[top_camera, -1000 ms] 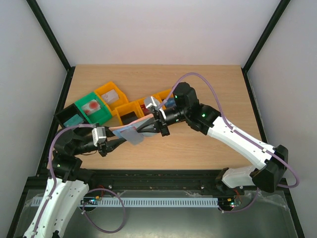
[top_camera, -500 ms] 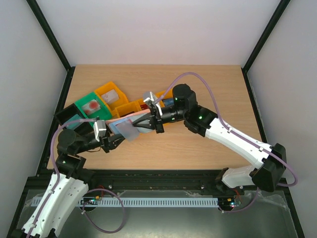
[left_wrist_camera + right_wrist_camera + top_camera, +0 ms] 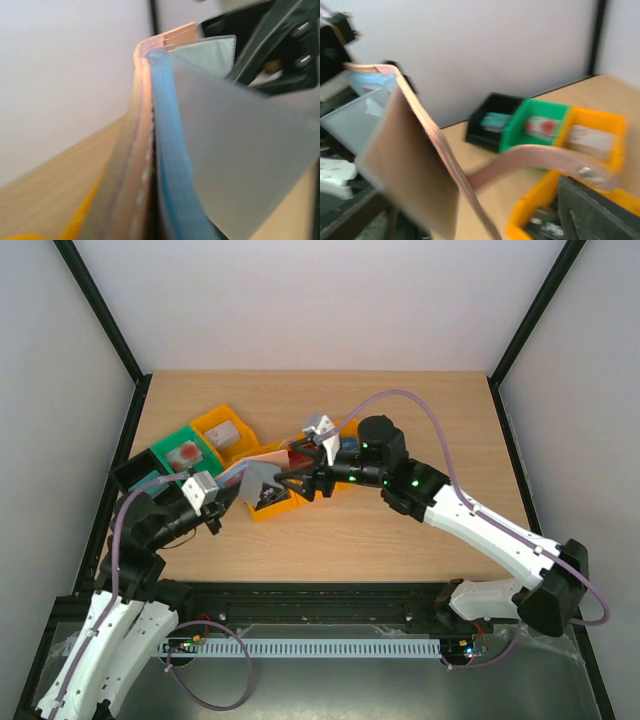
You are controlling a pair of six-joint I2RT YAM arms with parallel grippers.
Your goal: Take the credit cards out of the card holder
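Both arms have swung away from me since a second ago, carrying the card holder (image 3: 264, 456) off the bare desk (image 3: 400, 530) and over the orange bins (image 3: 270, 510). My left pincer (image 3: 228, 492) has also gone from partly apart to clamped.

Nearest me, the left pincer grips the holder by its near-left end. Its wrist view is filled by the tan edge, the blue lining and a grey translucent sleeve, all blurred. From there the holder's long axis runs up and to the right, off the desk, with the sleeve hanging below it.

My right pincer (image 3: 292, 480) sits at the holder's far-right end, just beside it. Its jaws are apart, though the right wrist view is smeared. That view shows the holder hanging to its left and the pink strap arcing back toward the pincer, and I cannot say whether they touch.

I can't pick out any cards. I judge the right arm to be the one to reach in, leftward along that axis into the pockets. Beyond lie the green bin (image 3: 185, 455) and the black bin (image 3: 135, 475).
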